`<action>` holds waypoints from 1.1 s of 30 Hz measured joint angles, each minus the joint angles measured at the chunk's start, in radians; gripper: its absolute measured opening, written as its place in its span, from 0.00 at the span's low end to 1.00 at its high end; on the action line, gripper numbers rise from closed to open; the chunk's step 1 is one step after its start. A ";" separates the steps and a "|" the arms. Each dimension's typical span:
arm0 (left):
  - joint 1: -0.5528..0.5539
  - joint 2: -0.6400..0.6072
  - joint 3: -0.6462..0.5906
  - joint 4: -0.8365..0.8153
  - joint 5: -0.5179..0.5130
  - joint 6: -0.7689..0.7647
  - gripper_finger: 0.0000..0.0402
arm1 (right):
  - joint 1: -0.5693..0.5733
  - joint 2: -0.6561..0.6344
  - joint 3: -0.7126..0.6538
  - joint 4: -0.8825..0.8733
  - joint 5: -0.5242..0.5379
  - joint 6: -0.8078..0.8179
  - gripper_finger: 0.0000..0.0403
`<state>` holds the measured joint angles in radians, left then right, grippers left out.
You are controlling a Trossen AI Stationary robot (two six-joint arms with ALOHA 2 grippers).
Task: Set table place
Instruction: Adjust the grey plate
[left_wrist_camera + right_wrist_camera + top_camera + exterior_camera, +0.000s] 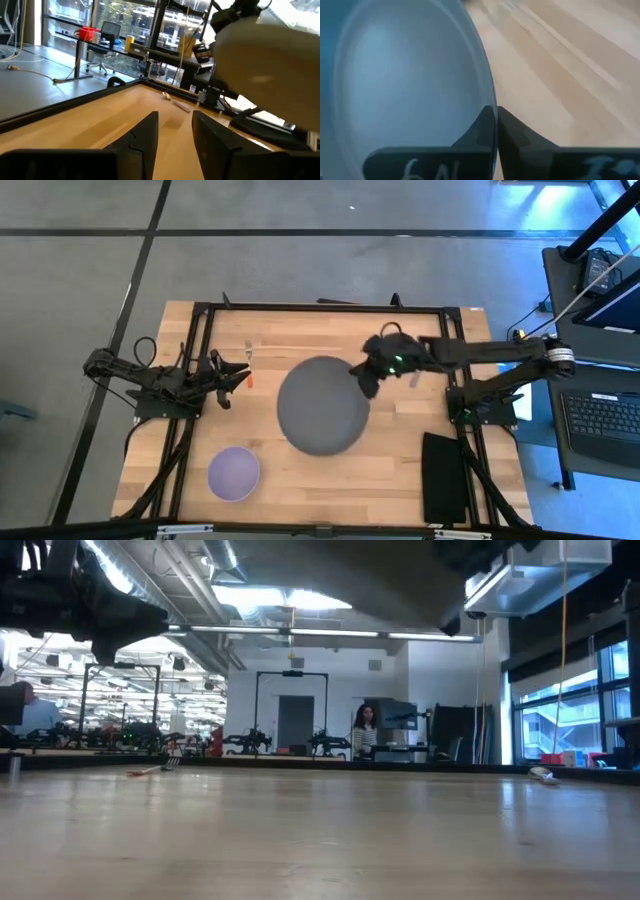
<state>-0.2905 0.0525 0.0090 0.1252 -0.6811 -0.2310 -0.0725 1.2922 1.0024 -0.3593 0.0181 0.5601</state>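
Observation:
The dark grey round plate [322,408] hangs above the middle of the table [300,330]; its underside fills the top of the low view [400,575]. My right gripper [364,372] is shut on its far right rim. My left gripper [238,376] is open and empty at the table's left, beside the orange-handled fork [251,366], which lies flat on the wood [150,769]. The lavender bowl [234,473] stands on the table at the near left. The spoon [544,775] lies flat at the far right; it also shows in the left wrist view [172,98]. My right gripper pinches the plate's rim [492,102] between its two fingers, one on the plate's upper face and one under it. The fingers come slanting down from the table's right side. The plate is lifted clear of the table and is tilted.
A black rectangular pad [443,477] lies at the near right. The black frame [320,308] runs along the table's far edge. A person [364,728] sits in the room far behind the table.

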 joint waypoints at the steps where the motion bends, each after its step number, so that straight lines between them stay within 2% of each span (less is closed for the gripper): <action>1: 0.000 0.000 0.000 0.008 -0.002 0.000 0.28 | -0.017 0.035 0.033 -0.063 0.001 0.007 0.02; 5: 0.000 0.000 0.000 0.049 -0.014 0.009 0.26 | -0.066 0.197 0.127 -0.183 -0.016 0.009 0.02; 12: 0.000 0.000 0.055 0.044 -0.015 0.030 0.21 | -0.107 0.472 0.236 -0.184 -0.187 -0.017 0.02; 15: 0.000 0.000 0.074 0.035 0.002 0.032 0.18 | -0.107 0.546 0.258 -0.184 -0.209 -0.034 0.02; 25: 0.000 0.000 0.086 -0.053 0.018 0.030 0.14 | -0.099 0.651 0.261 -0.157 -0.216 -0.044 0.03; 33: 0.000 0.000 0.086 -0.067 0.018 0.029 0.18 | -0.099 0.657 0.261 -0.128 -0.208 -0.097 0.08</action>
<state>-0.2903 0.0524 0.0948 0.0585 -0.6632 -0.2020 -0.1720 1.9491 1.2633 -0.4872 -0.1903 0.4635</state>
